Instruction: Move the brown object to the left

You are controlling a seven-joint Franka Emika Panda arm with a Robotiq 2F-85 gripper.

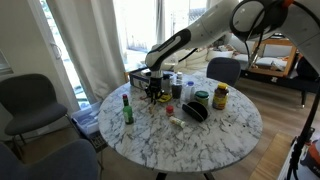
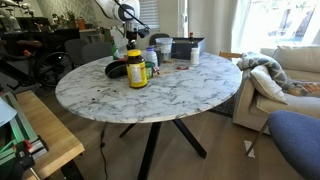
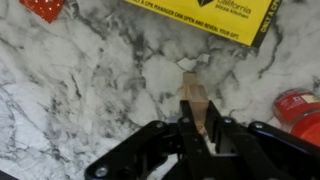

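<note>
The gripper (image 3: 198,130) has its jaws set narrow, clamped on the brown object (image 3: 193,95). The object sits at or just above the marble table (image 3: 80,90) (contact cannot be judged).

Judged progress: the grasp is done; the carry to the left and the release are not yet done.

Around the object in the wrist view:
- A red can (image 3: 300,112) lies at 3 o'clock.
- A yellow card (image 3: 205,15) lies at 12 o'clock.
- A red item (image 3: 42,8) lies at 10 o'clock.
- The marble at 9 o'clock is bare.

In an exterior view, a green bottle (image 1: 127,108) stands well apart from the gripper.
</note>
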